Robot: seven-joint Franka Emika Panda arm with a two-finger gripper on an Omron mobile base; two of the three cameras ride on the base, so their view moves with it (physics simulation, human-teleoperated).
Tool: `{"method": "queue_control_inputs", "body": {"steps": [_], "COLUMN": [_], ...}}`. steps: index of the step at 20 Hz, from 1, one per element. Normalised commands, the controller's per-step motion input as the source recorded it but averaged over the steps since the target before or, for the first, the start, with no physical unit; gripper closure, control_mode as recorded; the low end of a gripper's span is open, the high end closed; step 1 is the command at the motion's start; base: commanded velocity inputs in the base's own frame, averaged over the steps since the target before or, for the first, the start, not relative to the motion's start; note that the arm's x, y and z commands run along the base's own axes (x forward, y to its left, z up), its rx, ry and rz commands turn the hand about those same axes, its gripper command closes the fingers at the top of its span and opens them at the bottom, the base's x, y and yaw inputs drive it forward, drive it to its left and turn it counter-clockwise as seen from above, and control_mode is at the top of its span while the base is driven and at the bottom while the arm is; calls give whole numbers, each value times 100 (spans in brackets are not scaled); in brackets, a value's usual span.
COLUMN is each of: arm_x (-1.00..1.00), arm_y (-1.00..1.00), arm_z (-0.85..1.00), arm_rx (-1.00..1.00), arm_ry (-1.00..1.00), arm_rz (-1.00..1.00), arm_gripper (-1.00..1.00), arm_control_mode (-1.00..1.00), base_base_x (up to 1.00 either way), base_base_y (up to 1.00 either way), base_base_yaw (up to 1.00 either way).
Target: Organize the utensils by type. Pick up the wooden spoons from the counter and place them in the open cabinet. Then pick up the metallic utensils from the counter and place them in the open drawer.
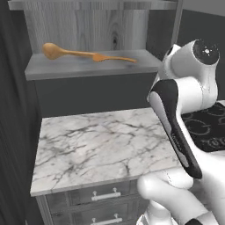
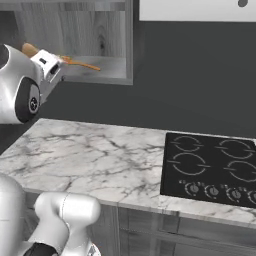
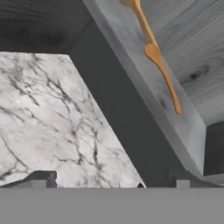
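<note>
A black cooktop [image 2: 210, 170] sits flat at the right, with ring marks and small round knobs [image 2: 213, 191] along its front edge. A dark wall [image 2: 200, 75] stands behind it. Two small drawers with silver handles [image 1: 105, 195] sit low down.

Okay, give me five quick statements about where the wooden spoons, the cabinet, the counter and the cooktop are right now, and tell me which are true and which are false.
1. Both wooden spoons lie on the open cabinet's shelf. True.
2. The tool is shut on a spoon. False: its fingertips stand wide apart at the bottom of the hand view with nothing between them.
3. The spoons stand upright in the cabinet. False: they lie flat, roughly end to end.
4. A black cooktop sits in the marble counter. True.
5. A wooden spoon lies on the counter. False: the visible marble holds no spoon.
</note>
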Motion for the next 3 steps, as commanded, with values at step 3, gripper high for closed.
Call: {"method": "queue_control_inputs", "body": {"steps": [3], "arm_x": [-63], "arm_y": [-10], "arm_z": [0], "arm_rx": [38], "arm_ry": [0], "arm_rz": [-8], "arm_gripper": [-100], "arm_control_mode": [-100], "base_base_x": [0], "base_base_y": [0], "base_base_yaw": [0]}}
